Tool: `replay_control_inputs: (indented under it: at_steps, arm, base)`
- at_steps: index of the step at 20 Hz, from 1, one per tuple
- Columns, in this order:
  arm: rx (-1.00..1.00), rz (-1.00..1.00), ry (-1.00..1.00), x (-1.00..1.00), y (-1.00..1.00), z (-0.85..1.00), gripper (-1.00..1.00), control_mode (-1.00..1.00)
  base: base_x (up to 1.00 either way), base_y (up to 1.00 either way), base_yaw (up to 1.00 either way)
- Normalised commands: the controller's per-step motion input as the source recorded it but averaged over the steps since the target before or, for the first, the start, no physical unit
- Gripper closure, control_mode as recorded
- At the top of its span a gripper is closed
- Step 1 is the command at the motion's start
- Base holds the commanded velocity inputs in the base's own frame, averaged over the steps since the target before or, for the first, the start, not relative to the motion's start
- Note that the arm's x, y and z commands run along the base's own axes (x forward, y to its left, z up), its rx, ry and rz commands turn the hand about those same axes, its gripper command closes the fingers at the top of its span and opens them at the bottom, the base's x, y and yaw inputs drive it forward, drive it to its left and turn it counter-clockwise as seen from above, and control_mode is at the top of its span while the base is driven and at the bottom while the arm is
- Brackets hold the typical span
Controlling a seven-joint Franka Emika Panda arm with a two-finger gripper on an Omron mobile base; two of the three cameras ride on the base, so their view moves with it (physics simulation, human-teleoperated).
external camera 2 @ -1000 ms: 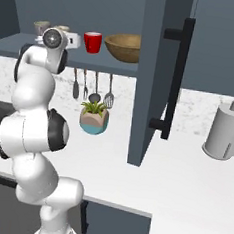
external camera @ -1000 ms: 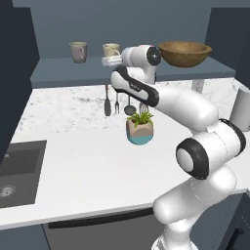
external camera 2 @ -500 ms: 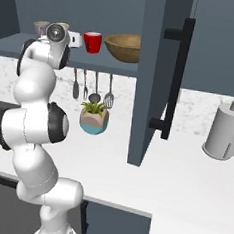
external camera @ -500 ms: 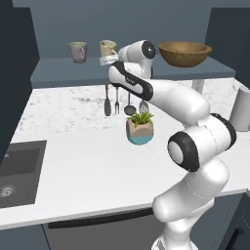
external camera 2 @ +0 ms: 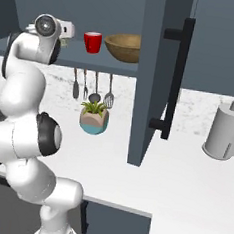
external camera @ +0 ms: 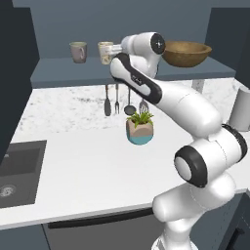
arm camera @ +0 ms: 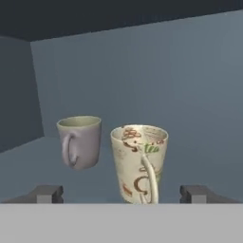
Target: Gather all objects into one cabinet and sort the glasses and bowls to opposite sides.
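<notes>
On the cabinet shelf (external camera: 58,75) stand a taupe mug (external camera: 78,51) and a cream patterned mug (external camera: 105,52), with the wide wooden bowl (external camera: 188,52) further right. My gripper (external camera: 116,49) is level with the shelf, just right of the cream mug. In the hand view the gripper (arm camera: 122,194) is open, and the cream mug (arm camera: 140,161) stands upright between and just beyond the spread fingertips (arm camera: 45,193). The taupe mug (arm camera: 80,141) is behind it to the left. The red cup (external camera 2: 92,42) sits beside the bowl (external camera 2: 122,46). The teal-and-peach vessel (external camera: 139,131), holding a plant, rests on the counter.
The blue-grey cabinet door (external camera 2: 146,91) stands open with its black bar handle (external camera 2: 175,79) to the right of the shelf. Utensils (external camera: 117,100) hang under the shelf. A paper towel roll (external camera 2: 223,131) is on the counter at right, and a sink (external camera: 14,168) at left.
My wrist has risen slightly and swung right beside the shelf. The cream mug has shifted slightly left; the taupe mug, bowl and cup stand where they were.
</notes>
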Motion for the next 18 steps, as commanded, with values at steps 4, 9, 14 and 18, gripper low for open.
replay_control_inputs:
  at_steps: [4, 9, 14, 18]
  arm:
    - [0.00, 0.06, -0.17, -0.90, 0.04, 0.66, -1.00, -1.00]
    - [0.00, 0.01, -0.01, -1.00, 0.08, -0.01, -1.00, -1.00]
    - [-0.05, -0.02, 0.04, -1.00, 0.18, -0.37, -1.00, -1.00]
    - [-0.09, -0.08, 0.12, -1.00, 0.12, -0.47, -1.00, -1.00]
  base:
    - [0.00, 0.00, 0.00]
    - [0.00, 0.00, 0.00]
    - [0.00, 0.00, 0.00]
    - [0.00, 0.00, 0.00]
